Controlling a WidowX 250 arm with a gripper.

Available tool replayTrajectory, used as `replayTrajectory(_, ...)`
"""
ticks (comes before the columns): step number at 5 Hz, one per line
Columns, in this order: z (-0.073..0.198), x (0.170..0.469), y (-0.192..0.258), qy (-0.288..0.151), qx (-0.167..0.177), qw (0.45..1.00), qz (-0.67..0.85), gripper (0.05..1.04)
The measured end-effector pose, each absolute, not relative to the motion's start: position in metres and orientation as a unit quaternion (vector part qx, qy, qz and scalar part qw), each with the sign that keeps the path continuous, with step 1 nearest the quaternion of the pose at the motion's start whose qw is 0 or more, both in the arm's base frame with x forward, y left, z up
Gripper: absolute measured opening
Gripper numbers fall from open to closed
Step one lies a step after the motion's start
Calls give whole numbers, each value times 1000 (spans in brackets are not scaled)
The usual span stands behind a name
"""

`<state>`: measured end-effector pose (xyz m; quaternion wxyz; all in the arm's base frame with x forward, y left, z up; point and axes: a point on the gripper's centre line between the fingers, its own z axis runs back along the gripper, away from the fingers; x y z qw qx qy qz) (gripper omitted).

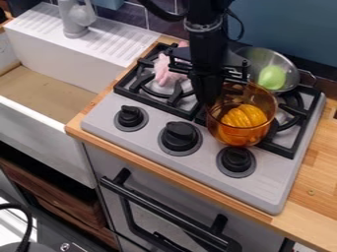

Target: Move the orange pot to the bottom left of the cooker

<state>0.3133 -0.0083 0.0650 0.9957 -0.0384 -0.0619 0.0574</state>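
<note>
Cooker [197, 160]: grey top with black grates and a dark-handled oven door beneath; it extends from the centre towards 5 o'clock in the view.
Sink [59, 60]: white, with a ribbed drainer, at 10 o'clock from the cooker.
Gripper [209, 100]: black, hanging from 12 o'clock, its lower end at the 10 o'clock side of the orange pot's rim; whether it is wide, narrow or gripping the pot cannot be told.
Orange pot [263, 132]: transparent, at 3 o'clock on the cooker; whether it rests on the grate or hangs above it is unclear.
Steel pan [289, 66]: between 1 and 2 o'clock on the cooker, behind the orange pot.
Tap [76, 18]: grey, at the sink's 12 o'clock side.
Pink object [164, 71]: on the grate, at 11 o'clock.
Yellow object [245, 116]: ridged, inside the orange pot.
Green object [272, 78]: in the steel pan.
</note>
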Motion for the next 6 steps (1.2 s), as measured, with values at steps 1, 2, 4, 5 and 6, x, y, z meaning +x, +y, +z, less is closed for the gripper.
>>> replayTrajectory(1,65,311,-1,-55,-47,996,55,58)
replayTrajectory(2,65,303,8,-36,-59,996,52,59)
replayTrajectory(4,85,292,32,-40,-79,994,57,59)
replayTrajectory(5,86,291,49,-47,-79,993,76,59)
replayTrajectory(6,93,295,65,-54,-82,992,84,59)
